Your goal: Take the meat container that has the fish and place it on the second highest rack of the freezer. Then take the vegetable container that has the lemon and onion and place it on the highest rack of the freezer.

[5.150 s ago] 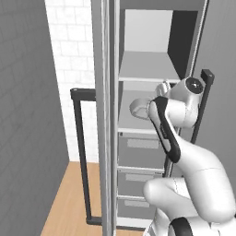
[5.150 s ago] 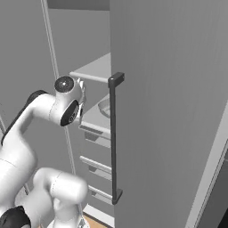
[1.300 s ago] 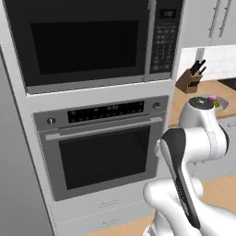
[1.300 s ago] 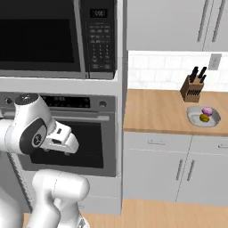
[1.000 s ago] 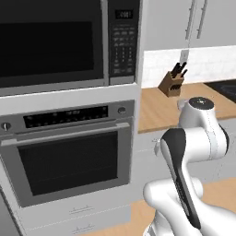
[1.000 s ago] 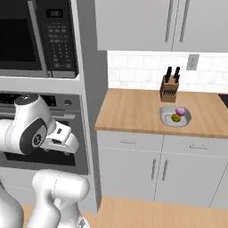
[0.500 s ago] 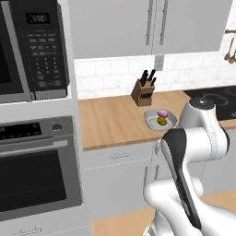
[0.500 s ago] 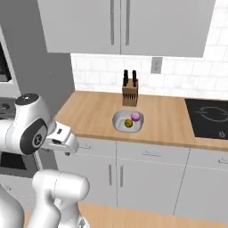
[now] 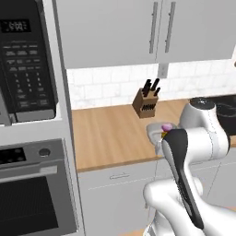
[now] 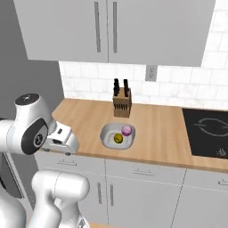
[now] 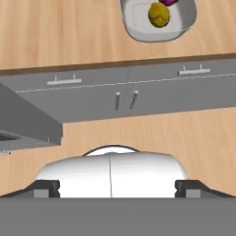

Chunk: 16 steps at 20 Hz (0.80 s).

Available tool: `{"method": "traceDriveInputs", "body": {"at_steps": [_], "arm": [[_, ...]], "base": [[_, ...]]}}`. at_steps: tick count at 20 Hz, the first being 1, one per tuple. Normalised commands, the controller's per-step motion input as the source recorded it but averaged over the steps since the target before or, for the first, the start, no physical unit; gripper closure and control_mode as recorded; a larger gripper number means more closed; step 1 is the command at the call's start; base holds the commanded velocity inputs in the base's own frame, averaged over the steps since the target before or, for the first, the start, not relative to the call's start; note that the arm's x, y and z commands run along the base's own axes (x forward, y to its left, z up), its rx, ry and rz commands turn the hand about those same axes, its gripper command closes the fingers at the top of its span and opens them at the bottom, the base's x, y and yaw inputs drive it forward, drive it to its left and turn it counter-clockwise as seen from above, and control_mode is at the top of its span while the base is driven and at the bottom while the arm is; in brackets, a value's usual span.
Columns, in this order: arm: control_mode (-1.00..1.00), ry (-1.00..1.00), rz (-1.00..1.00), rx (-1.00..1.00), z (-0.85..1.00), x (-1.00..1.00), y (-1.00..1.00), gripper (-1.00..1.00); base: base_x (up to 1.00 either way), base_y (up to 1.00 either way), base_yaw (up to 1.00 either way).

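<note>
The vegetable container [image 10: 107, 134] is a shallow light-grey tray on the wooden counter, in front of the knife block. It holds the purple onion [image 10: 127, 130] and the yellow lemon [image 10: 118, 138]. In the left base view my arm hides most of the container [image 9: 152, 131]; the onion [image 9: 166, 126] peeks out. The hand view has the container [image 11: 140, 25], the lemon [image 11: 159, 14] and a sliver of onion [image 11: 169, 2] at its top edge. My gripper [image 11: 117, 188] is open and empty, hanging in front of the counter, left of the container and apart from it. The meat container, fish and freezer are out of view.
A knife block [image 10: 121, 101] stands behind the container by the tiled wall. A black cooktop [image 10: 207, 131] is set into the counter at the right. The microwave [image 9: 27, 73] and oven [image 9: 32, 193] column rises at the left. Grey cabinets [image 11: 124, 92] sit below the counter edge.
The whole picture has slid left as the base drove right, from the oven column to the counter. The vegetable container is now nearer the middle. The arm's pose is the same.
</note>
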Motion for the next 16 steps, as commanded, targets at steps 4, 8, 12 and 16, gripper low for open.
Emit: {"method": "traceDriveInputs", "body": {"at_steps": [4,8,12,16], "arm": [[1.0,0.0,0.0,0.0,0.0,0.0,0.0,-1.0],[1.0,0.0,0.0,0.0,0.0,0.0,0.0,-1.0],[1.0,0.0,0.0,0.0,0.0,0.0,0.0,-1.0],[1.0,0.0,0.0,0.0,0.0,0.0,0.0,-1.0]], "base": [[0.64,0.19,0.0],[0.48,0.27,0.0],[0.19,0.1,0.0],[0.0,0.0,0.0]]}}
